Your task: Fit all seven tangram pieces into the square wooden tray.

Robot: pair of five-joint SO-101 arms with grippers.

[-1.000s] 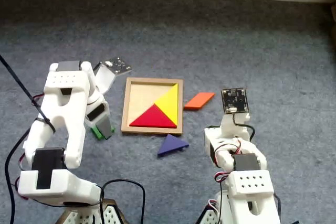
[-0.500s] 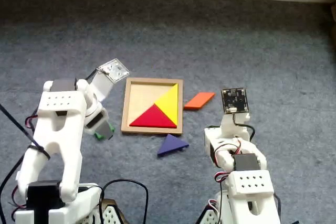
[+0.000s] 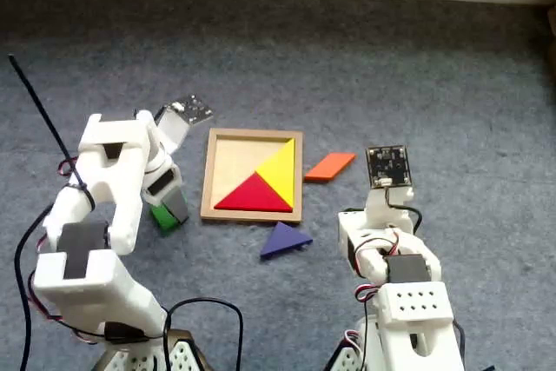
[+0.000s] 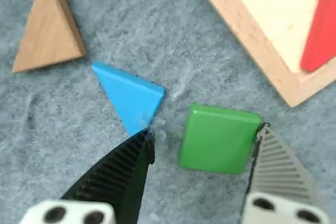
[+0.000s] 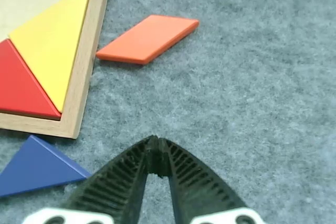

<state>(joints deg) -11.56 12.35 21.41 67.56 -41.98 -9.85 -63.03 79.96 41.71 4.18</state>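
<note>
Square wooden tray (image 3: 208,175) is sitting on the grey carpet (image 3: 391,67) near the middle of the high view. Inside it the yellow triangle (image 3: 280,171) is filling the 3 o'clock side and the red triangle (image 3: 254,193) the 6 o'clock side, the two meeting edge to edge, while pale floor is showing toward 10 o'clock. The orange parallelogram (image 3: 330,166) is lying on the carpet just off the tray's rim at 3 o'clock, and the dark blue triangle (image 3: 283,240) is lying near the rim at 5 o'clock. The green square (image 4: 218,138) is resting flat at the tray's 8 o'clock, just outside the frame. The left gripper (image 4: 205,134) is hanging low over it with fingers (image 4: 131,166) released and spread to either side; one is touching the square's corner and the other is standing apart from it, at the tip of the light blue triangle (image 4: 129,95). That triangle is lying just beside the square, and the plain wooden triangle (image 4: 47,30) is lying farther out. The right gripper (image 5: 158,145) is hovering over carpet at the tray's 4 o'clock, fingers clenched on nothing.
</note>
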